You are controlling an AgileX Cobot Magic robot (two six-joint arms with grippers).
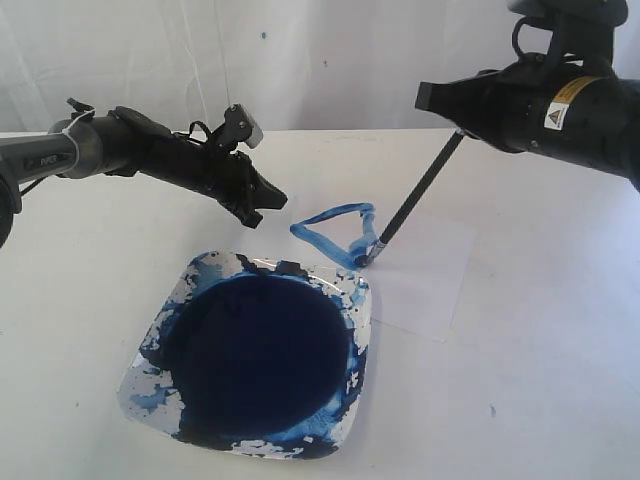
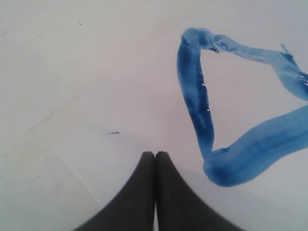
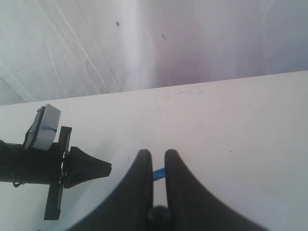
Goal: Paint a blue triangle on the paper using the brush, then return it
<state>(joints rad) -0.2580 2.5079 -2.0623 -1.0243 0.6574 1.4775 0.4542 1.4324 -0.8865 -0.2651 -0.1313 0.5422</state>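
Note:
The blue triangle (image 1: 330, 214) is a streaky outline on the paper (image 1: 430, 285), just behind the dish. My right gripper (image 1: 432, 98) is shut on the upper end of the brush (image 1: 420, 190). The brush slants down, and its tip touches the triangle's near right corner. In the right wrist view the brush's black end (image 3: 159, 214) sits deep between the fingers of my right gripper (image 3: 158, 156). My left gripper (image 1: 268, 205) is shut and empty, with its tips low over the paper left of the triangle. The left wrist view shows my left gripper (image 2: 155, 154) beside the triangle (image 2: 195, 96).
A square dish (image 1: 150, 385) holding a dark blue paint pool (image 1: 255, 355) and smeared with paint stands on the white table in front of the paper. A white curtain hangs behind the table. The left gripper (image 3: 91, 168) shows in the right wrist view.

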